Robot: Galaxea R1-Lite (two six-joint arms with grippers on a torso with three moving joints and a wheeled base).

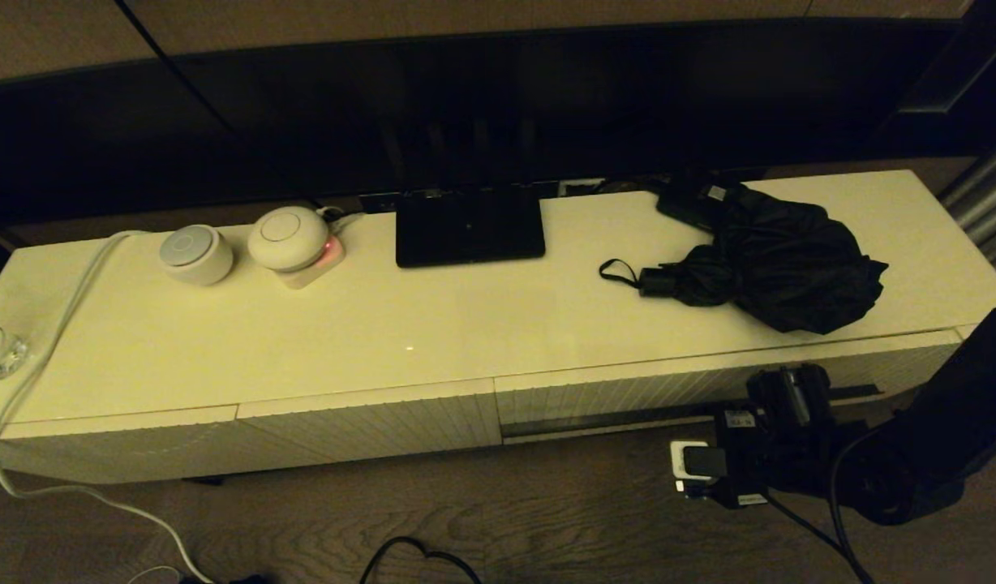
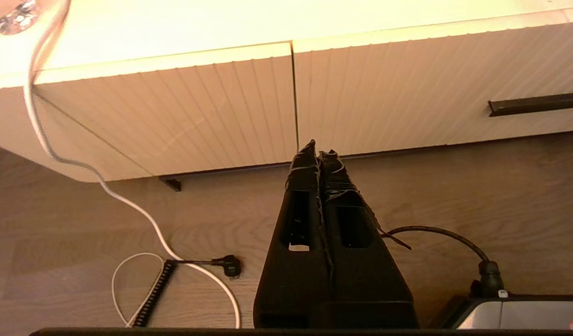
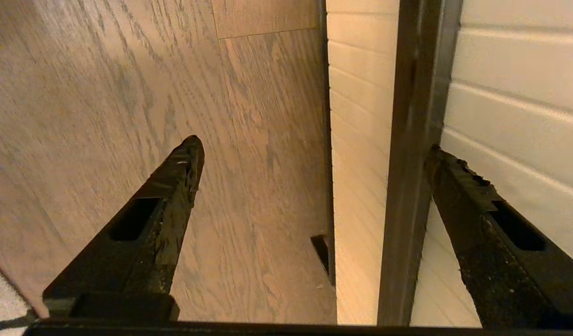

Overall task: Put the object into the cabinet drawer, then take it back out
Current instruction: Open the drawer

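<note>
The black folding umbrella (image 1: 778, 259) lies on the right of the cream cabinet top, its handle and wrist loop (image 1: 620, 272) pointing left. The wide ribbed cabinet drawer (image 1: 676, 389) below it looks closed. My right gripper (image 1: 790, 389) is right at its front, beside the long dark slot handle (image 1: 620, 420). In the right wrist view this gripper (image 3: 314, 144) is open, and the slot handle (image 3: 410, 163) runs between its fingers. One finger is over the ribbed front (image 3: 515, 93), the other over the floor. My left gripper (image 2: 317, 145) is shut and empty, low before the cabinet.
Two round white devices (image 1: 196, 253) (image 1: 287, 237), a black screen stand (image 1: 470, 227) and a small flat black box (image 1: 701, 201) sit on the top. A white cable (image 1: 56, 332) hangs over the left end. Black cords (image 2: 436, 231) lie on the wooden floor.
</note>
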